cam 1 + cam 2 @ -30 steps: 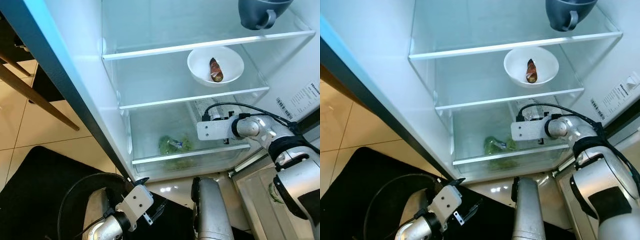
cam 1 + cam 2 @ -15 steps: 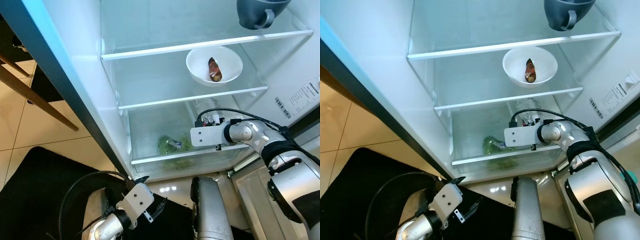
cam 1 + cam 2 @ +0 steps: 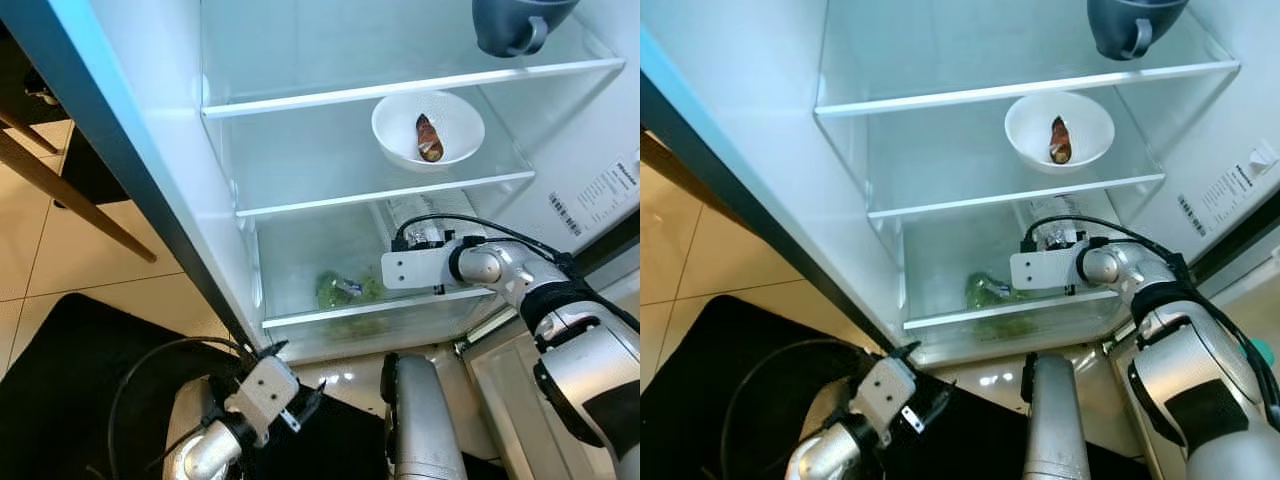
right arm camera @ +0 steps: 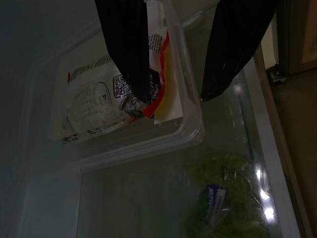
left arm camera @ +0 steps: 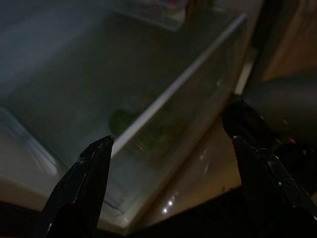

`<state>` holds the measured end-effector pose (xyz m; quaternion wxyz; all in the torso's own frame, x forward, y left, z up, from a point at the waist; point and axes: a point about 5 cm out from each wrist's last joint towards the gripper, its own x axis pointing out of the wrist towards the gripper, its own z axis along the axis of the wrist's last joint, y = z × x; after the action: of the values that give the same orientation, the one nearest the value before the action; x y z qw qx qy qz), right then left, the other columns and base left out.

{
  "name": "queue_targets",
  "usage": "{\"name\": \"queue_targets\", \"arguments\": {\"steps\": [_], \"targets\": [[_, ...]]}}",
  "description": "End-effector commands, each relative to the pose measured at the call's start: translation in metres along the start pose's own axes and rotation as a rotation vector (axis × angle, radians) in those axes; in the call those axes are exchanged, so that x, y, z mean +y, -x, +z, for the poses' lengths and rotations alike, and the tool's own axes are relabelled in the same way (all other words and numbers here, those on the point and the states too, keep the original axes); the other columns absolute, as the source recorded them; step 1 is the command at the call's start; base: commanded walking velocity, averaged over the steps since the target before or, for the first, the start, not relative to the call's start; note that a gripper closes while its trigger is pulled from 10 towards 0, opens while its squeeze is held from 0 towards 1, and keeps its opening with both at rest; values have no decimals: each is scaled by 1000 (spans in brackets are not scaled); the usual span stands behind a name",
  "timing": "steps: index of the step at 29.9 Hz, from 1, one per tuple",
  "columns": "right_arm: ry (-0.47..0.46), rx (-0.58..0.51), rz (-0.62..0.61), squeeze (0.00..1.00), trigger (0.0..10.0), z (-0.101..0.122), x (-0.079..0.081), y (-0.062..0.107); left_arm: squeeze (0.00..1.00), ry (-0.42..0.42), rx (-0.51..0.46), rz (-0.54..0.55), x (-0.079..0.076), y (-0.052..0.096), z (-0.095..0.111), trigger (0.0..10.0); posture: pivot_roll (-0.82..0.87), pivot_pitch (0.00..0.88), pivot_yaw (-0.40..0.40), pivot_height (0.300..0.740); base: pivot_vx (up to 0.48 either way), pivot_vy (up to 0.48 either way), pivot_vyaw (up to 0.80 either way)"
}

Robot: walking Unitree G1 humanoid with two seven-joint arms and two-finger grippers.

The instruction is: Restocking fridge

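Left gripper (image 5: 171,193): located low, in front of the open fridge (image 3: 160,120), above the black mat (image 3: 60,370). Its two black fingers (image 5: 81,191) are spread wide apart with nothing between them. In the left wrist view they point toward the bottom glass shelf and the leafy greens (image 3: 345,289) beneath it. The left arm is bent, wrist raised toward the fridge base.

Fridge interior, left to right: two glass shelves span the upper cabinet. The middle shelf carries a white bowl (image 3: 428,129) on its right side; a small brown item (image 3: 428,139) lies inside the bowl. A dark blue mug (image 3: 520,25) stands on the top shelf at the right. The greens, in a clear bag with a blue label, lie in the bottom compartment below the lowest glass shelf.

Right gripper (image 4: 173,84): extended into the lowest shelf space, right of the greens. The right arm reaches in from the right, forearm roughly level, a black cable looping over the wrist. Its fingers are moderately open and straddle the rim of a clear plastic container (image 4: 190,131): one finger lies inside, against a printed food packet (image 4: 106,101) with red and yellow edging, the other outside the wall. Firm contact with the wall cannot be determined.
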<state>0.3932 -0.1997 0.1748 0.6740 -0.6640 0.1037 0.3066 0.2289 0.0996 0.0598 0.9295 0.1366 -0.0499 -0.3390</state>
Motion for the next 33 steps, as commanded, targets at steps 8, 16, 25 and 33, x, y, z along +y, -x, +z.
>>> {"name": "queue_targets", "arguments": {"steps": [8, 16, 25, 33], "targets": [[24, 34, 32, 0, 10000, -1, 13, -5, 0, 82, -50, 26, -4, 8, 4, 10000, 29, 378, 27, 384, 0, 0, 0], [17, 51, 17, 0, 8235, -2, 13, -6, 0, 85, -42, 17, -6, 11, 3, 10000, 32, 381, 23, 384, 0, 0, 0], [25, 81, -19, 0, 0, -4, 9, -5, 0, 81, -32, 9, -7, 14, 2, 10000, 35, 388, 19, 384, 0, 0, 0], [38, 94, -25, 0, 10000, -5, 6, -4, 0, 79, -29, 4, -9, 14, 2, 10000, 33, 393, 15, 384, 0, 0, 0]]}}
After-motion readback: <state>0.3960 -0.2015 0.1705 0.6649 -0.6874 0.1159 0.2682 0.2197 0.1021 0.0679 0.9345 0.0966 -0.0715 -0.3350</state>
